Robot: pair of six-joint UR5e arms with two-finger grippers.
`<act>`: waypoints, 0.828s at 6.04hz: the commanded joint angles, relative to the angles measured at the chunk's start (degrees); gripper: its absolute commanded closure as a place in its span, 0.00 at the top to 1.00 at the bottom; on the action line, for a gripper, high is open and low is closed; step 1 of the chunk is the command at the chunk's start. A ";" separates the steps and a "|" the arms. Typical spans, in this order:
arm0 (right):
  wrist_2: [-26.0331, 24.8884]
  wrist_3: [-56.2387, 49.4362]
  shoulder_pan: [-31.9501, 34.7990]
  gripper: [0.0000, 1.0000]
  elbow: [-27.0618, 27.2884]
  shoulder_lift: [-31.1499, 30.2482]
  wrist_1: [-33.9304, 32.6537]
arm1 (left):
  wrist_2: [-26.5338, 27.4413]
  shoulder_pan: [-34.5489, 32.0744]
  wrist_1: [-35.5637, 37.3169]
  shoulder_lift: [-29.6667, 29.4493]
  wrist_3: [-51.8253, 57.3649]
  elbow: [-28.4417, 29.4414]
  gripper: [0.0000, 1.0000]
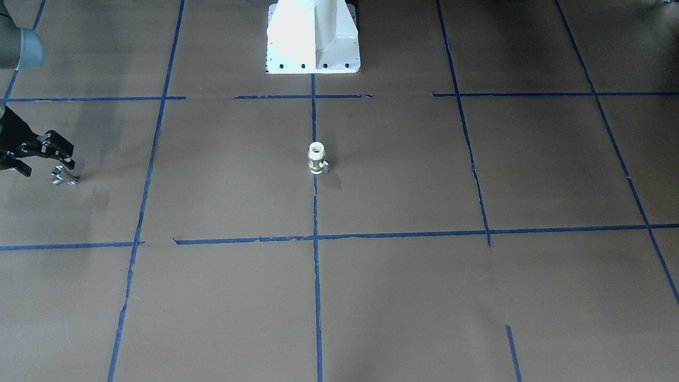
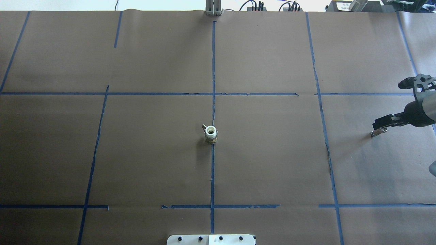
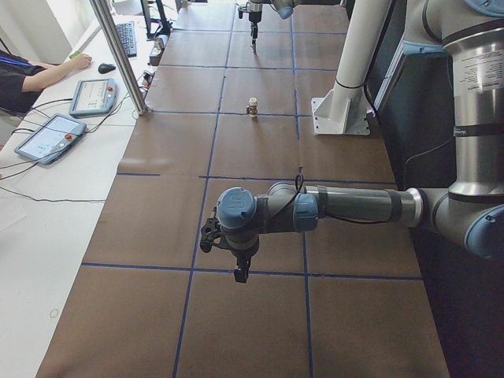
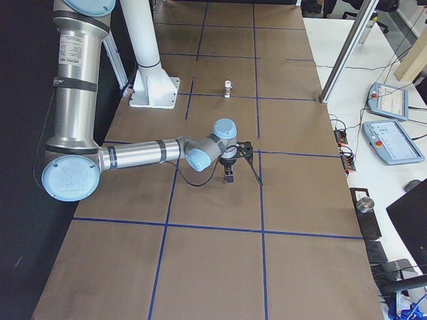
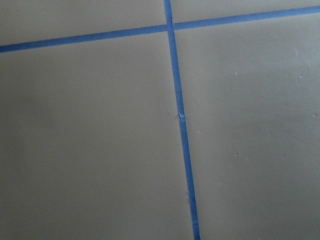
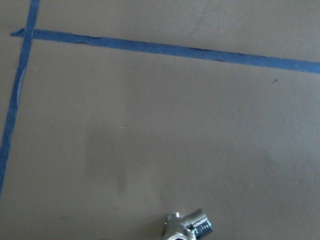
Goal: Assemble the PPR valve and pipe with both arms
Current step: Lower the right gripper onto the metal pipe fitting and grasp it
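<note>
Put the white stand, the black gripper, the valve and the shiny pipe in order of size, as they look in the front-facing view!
1. White stand: by far the largest.
2. Right gripper: next, though the picture's edge cuts part of it off.
3. PPR valve and pipe: both tiny and about alike, so I won't rank them.

The PPR valve (image 2: 211,133) stands upright at the middle of the desk (image 2: 272,163), straight before the robot's pedestal (image 1: 313,37). The pipe (image 1: 64,176) lies on the desk far to the robot's right, just beside the right tool (image 1: 46,161). The left tool (image 3: 224,256) hangs over the opposite end, well apart from both.
</note>
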 commanded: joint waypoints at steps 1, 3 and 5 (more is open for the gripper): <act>-0.13 0.03 -1.21 0.99 -1.10 0.31 0.04 | 0.00 0.00 0.00 0.00 -0.19 0.04 1.00; -0.83 -0.05 -1.21 0.92 -1.20 0.58 0.04 | 0.00 0.00 0.00 0.00 -0.19 0.57 1.00; -0.83 0.03 -1.30 0.86 -1.38 0.75 0.04 | 0.00 0.00 0.00 0.00 -0.28 0.48 1.00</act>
